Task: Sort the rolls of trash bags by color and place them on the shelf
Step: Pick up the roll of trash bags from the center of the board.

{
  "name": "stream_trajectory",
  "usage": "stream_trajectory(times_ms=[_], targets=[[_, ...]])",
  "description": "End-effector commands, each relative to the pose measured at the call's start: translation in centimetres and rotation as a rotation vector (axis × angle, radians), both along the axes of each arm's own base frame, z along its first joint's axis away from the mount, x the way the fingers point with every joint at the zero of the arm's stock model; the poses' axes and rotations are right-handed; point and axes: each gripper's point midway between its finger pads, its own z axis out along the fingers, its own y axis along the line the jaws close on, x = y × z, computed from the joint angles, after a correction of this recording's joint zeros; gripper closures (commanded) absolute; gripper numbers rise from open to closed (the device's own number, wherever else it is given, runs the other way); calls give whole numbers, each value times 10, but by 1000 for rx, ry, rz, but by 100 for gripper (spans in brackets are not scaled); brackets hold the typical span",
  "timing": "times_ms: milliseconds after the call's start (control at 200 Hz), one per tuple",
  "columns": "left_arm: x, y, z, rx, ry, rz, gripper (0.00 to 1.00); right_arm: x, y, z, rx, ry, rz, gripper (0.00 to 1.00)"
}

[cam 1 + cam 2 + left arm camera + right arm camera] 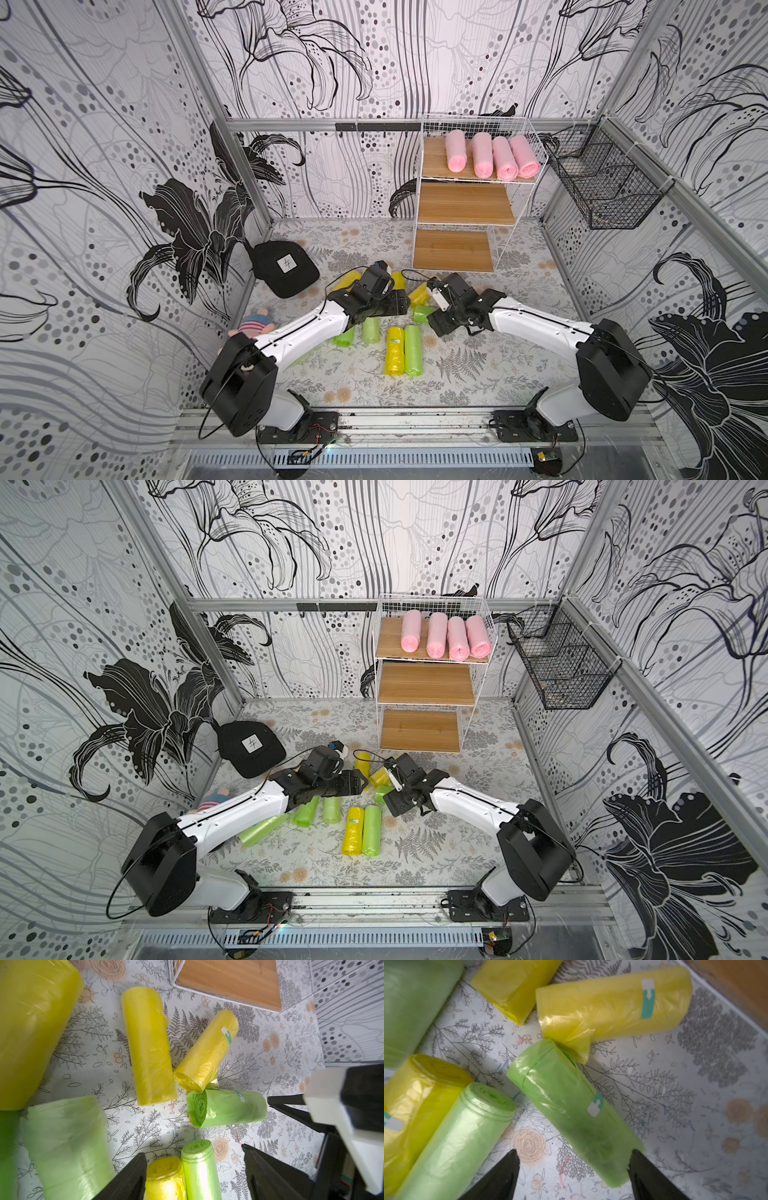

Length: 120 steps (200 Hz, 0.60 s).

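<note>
Right pincer agape over green roll

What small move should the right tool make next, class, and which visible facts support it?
Probably lower and close on the labelled green roll: the right tool hangs open with that roll's end between its jaws, the pink rolls sit on the top tier of the shelf, and the lower tiers are bare.

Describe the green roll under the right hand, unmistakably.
From the white wire shelf with wooden boards, come forward onto the floral tabletop. Under the right hand lies a light green crinkly plastic roll. It alone butts end-on against a yellow roll and shows a teal label.
</note>
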Motion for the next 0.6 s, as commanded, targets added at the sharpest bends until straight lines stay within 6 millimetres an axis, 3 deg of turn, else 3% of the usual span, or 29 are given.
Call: stream_trajectory(times_ms=[0,235,375,596], targets=[[5,25,4,-4,-28,87,23,-3,-8,-1,-128,-57,220,14],[8,47,19,-28,-63,134,23,-11,-4,-14,-63,-21,470,15],[9,51,20,-29,-63,138,23,4,-18,-33,-137,7,483,17],[10,44,14,-48,-42,120,23,16,-17,-49,-165,3,528,22]])
